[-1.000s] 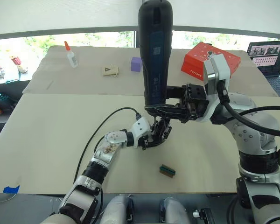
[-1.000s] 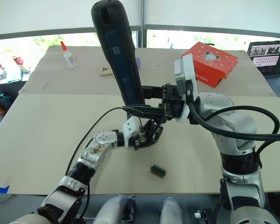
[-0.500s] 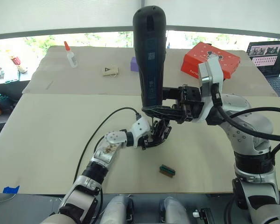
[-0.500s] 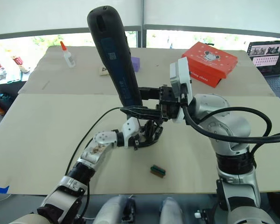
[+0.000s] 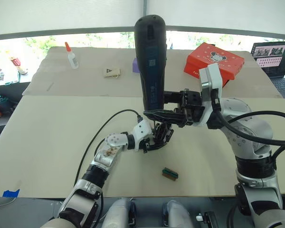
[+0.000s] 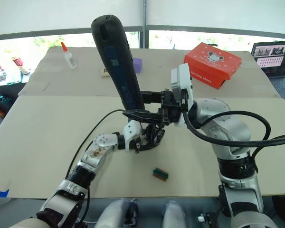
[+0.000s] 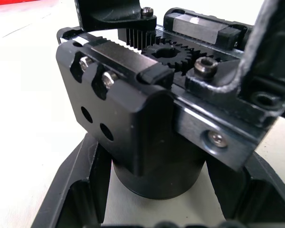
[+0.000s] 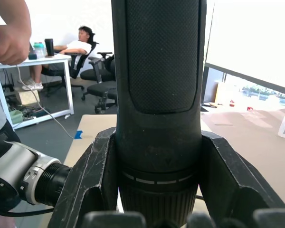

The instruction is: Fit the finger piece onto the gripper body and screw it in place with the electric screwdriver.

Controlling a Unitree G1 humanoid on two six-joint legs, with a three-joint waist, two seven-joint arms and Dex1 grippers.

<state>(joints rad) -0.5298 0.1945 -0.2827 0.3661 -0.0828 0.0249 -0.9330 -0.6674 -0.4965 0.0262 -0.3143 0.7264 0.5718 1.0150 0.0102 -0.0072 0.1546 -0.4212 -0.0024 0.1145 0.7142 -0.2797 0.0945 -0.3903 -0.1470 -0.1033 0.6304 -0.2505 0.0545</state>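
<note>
The right gripper (image 5: 157, 114) clamps its fingers around the lower end of the electric screwdriver (image 5: 149, 57), held nearly upright over the gripper body (image 5: 162, 135), which the left gripper (image 5: 154, 141) pinches just above the counter (image 5: 47, 137). Compared with a second ago, the screwdriver has shifted slightly left and leans slightly more that way. A small green-and-dark block (image 5: 170, 174) lies on the counter nearby.

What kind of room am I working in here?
Probably an office or lab workspace: a paper-covered table by windows holds a glue bottle and laptop, and a seated person sits at a desk with office chairs.
</note>
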